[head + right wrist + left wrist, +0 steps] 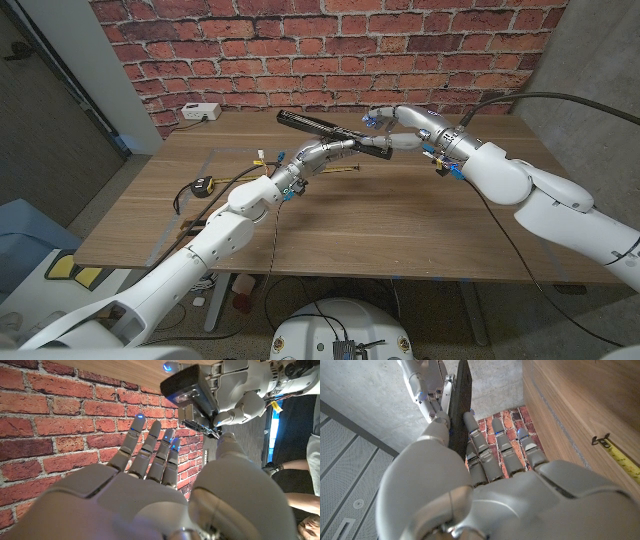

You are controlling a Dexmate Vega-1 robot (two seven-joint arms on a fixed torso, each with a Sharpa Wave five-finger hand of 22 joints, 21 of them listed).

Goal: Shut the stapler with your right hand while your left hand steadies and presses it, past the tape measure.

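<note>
The black stapler (318, 127) is held up above the table's far middle, its long arm slanting toward the back left. My left hand (322, 155) grips it from below, fingers (492, 452) stretched along the black body (460, 402). My right hand (385, 121) is at the stapler's right end with fingers (150, 455) spread and straight; its thumb (227, 442) reaches up to the stapler's end (189, 386). The right hand holds nothing. The yellow and black tape measure (203, 186) lies on the left of the table, its tape (616, 454) pulled out toward the left arm.
A white box (200, 112) sits at the table's back left edge, by the brick wall. Bare wood (400, 220) spreads in front of both hands. A person (300, 495) shows in the right wrist view, off the table.
</note>
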